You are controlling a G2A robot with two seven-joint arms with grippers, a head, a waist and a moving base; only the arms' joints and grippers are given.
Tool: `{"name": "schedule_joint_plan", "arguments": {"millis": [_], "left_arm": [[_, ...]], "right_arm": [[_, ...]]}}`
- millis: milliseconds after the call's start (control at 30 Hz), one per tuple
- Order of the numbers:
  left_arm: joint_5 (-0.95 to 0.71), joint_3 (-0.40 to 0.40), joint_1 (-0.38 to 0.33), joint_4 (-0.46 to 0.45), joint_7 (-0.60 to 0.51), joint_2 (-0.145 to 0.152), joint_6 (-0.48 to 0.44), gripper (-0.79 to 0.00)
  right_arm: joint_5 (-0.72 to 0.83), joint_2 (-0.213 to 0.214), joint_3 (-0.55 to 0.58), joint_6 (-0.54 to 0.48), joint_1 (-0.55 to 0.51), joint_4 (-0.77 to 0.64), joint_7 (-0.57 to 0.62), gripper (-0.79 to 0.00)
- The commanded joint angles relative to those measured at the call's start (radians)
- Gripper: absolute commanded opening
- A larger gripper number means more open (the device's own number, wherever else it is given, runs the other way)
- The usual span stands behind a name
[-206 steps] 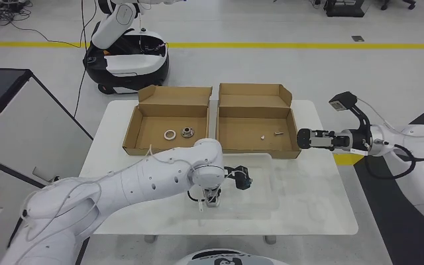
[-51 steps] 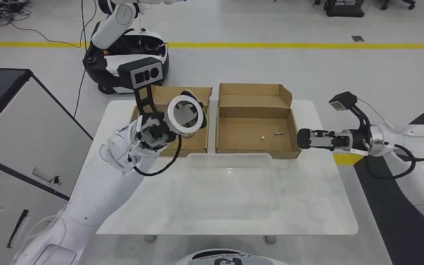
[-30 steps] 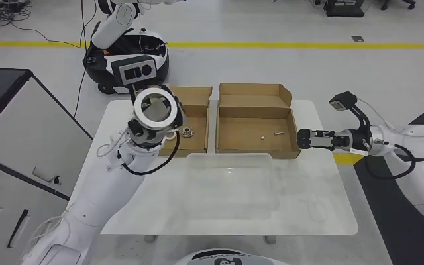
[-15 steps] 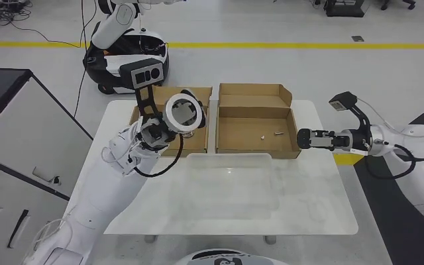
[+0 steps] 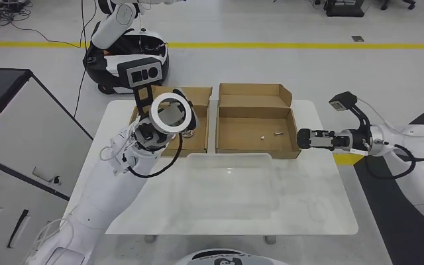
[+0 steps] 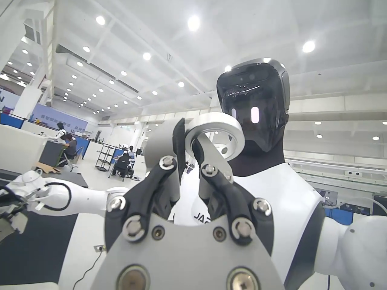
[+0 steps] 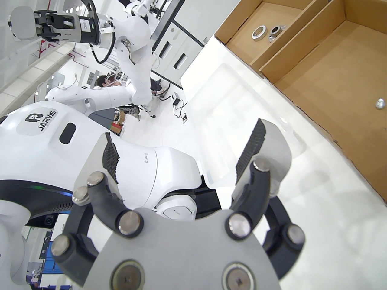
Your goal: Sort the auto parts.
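Note:
My left gripper [image 6: 189, 140] is raised high above the left cardboard box [image 5: 147, 116] and is shut on the rim of a large silver metal ring [image 6: 214, 137]. In the top view that ring [image 5: 173, 97] faces the camera, with the left gripper [image 5: 159, 127] just under it. My right gripper [image 5: 305, 138] stands open with nothing in it beside the right cardboard box [image 5: 255, 122], at its right wall. The left box [image 7: 242, 36] holds a small ring [image 7: 258, 33] and a flanged bushing [image 7: 274, 31]. Small fasteners [image 5: 263, 137] lie in the right box.
A shallow white tray [image 5: 228, 157] lies on the white table in front of both boxes. Another robot [image 5: 126, 59] is parked on the floor behind the table. The box flaps stand up along the far side.
The left arm has lifted the large ring from the tray up over the left box. In the last second it swung right, then back a little left. The right arm has not moved.

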Motion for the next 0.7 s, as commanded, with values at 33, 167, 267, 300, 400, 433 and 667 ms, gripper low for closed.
{"name": "schedule_joint_plan", "arguments": {"millis": [33, 167, 267, 300, 400, 433, 667], "left_arm": [[0.000, 0.000, 0.000, 0.000, 0.000, 0.000, 0.000, -0.785], [0.000, 0.000, 0.000, 0.000, 0.000, 0.000, 0.000, -0.785], [0.000, 0.000, 0.000, 0.000, 0.000, 0.000, 0.000, -0.785], [0.000, 0.000, 0.000, 0.000, 0.000, 0.000, 0.000, -0.785], [0.043, -0.012, 0.013, 0.009, 0.029, 0.000, 0.036, -0.785], [0.069, -0.020, 0.016, 0.015, 0.038, 0.000, 0.046, -0.785], [0.318, -0.074, 0.023, 0.098, 0.068, 0.007, 0.159, -0.785]], "right_arm": [[0.000, 0.000, 0.000, 0.000, 0.000, 0.000, 0.000, 0.000], [0.000, 0.000, 0.000, 0.000, 0.000, 0.000, 0.000, 0.000], [0.000, 0.000, 0.000, 0.000, 0.000, 0.000, 0.000, 0.000], [0.000, 0.000, 0.000, 0.000, 0.000, 0.000, 0.000, 0.000], [0.000, 0.000, 0.000, 0.000, 0.000, 0.000, 0.000, 0.000], [0.000, 0.000, 0.000, 0.000, 0.000, 0.000, 0.000, 0.000], [0.000, 0.000, 0.000, 0.000, 0.000, 0.000, 0.000, 0.000]]}}
